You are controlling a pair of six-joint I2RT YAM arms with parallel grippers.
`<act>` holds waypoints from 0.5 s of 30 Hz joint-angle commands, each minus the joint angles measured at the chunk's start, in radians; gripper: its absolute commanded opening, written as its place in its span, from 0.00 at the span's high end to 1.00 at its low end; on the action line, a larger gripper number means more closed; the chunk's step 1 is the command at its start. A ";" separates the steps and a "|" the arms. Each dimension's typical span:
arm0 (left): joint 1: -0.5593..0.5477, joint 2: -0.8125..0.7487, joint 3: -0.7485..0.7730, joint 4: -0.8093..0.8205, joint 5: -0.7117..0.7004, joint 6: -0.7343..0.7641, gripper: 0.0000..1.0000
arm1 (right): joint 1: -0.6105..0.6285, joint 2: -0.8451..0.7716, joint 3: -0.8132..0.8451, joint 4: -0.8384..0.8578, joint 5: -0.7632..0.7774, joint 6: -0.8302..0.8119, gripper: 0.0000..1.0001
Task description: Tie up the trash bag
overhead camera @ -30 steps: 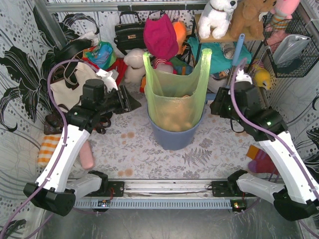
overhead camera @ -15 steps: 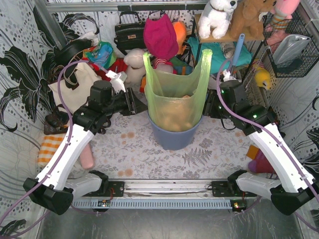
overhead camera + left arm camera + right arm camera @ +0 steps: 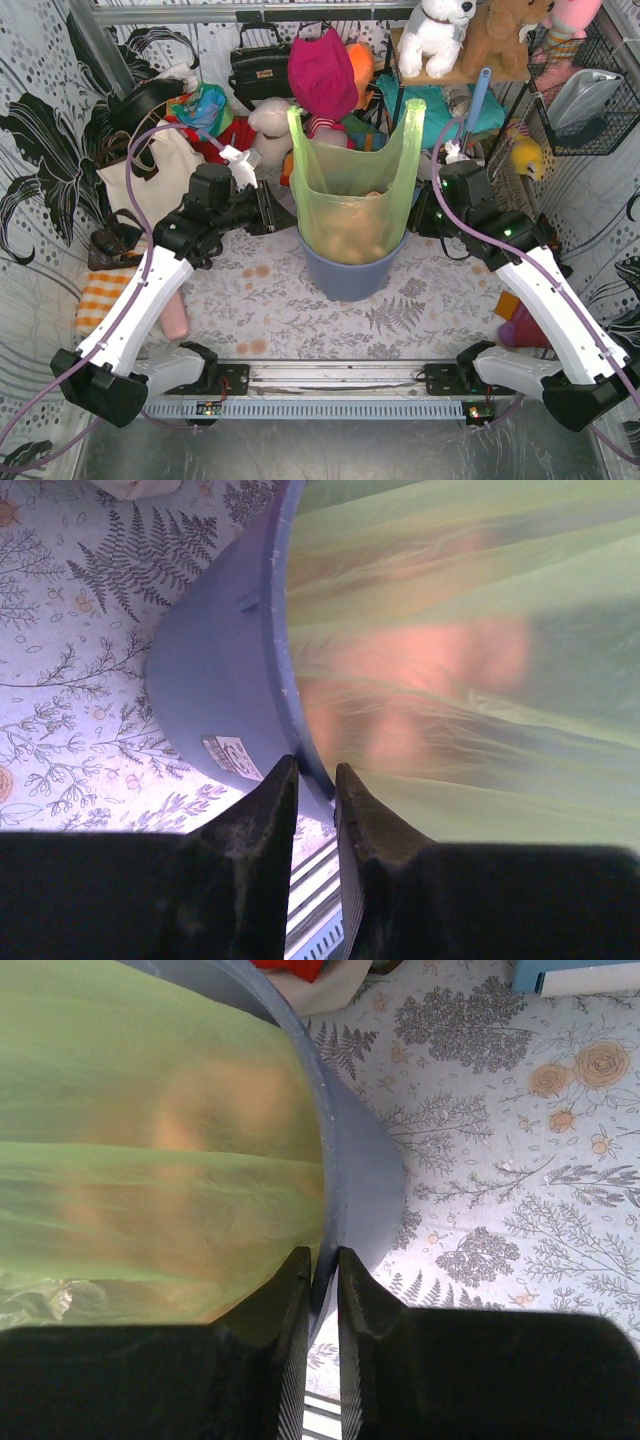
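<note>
Trash bag [image 3: 350, 205] unmoved; left fingers [image 3: 255, 835] and right fingers [image 3: 365, 1310] closer, narrowed, holding nothing.

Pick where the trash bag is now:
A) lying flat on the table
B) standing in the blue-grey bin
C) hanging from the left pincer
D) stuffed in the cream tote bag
B: the trash bag sits inside the blue-grey bin, with its upper part rising above the rim.
</note>
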 commanded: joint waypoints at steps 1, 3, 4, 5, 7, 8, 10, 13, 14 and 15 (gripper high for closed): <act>-0.005 -0.011 -0.007 0.042 -0.019 0.022 0.74 | -0.006 -0.008 -0.029 0.048 -0.019 0.024 0.91; -0.005 -0.018 -0.004 0.036 -0.030 0.023 0.77 | -0.006 -0.001 -0.029 0.054 -0.044 0.029 0.97; -0.005 -0.021 0.001 0.029 -0.034 0.025 0.78 | -0.005 0.004 -0.029 0.060 -0.061 0.034 0.99; -0.004 -0.023 0.008 0.021 -0.038 0.028 0.79 | -0.006 0.009 -0.030 0.067 -0.071 0.042 1.00; -0.005 -0.029 0.024 -0.007 -0.060 0.040 0.81 | -0.005 0.017 -0.038 0.099 -0.109 0.065 1.00; -0.004 -0.033 0.032 -0.025 -0.074 0.048 0.81 | -0.004 0.020 -0.043 0.112 -0.125 0.074 1.00; 0.002 -0.042 0.050 -0.065 -0.111 0.066 0.81 | -0.001 0.026 -0.050 0.135 -0.151 0.088 1.00; 0.024 -0.060 0.059 -0.105 -0.125 0.080 0.81 | 0.015 0.039 -0.051 0.155 -0.175 0.106 1.00; 0.029 -0.065 0.059 -0.108 -0.124 0.081 0.81 | 0.019 0.044 -0.051 0.162 -0.182 0.110 1.00; 0.032 -0.069 0.060 -0.110 -0.124 0.084 0.80 | 0.030 0.049 -0.051 0.168 -0.185 0.115 1.00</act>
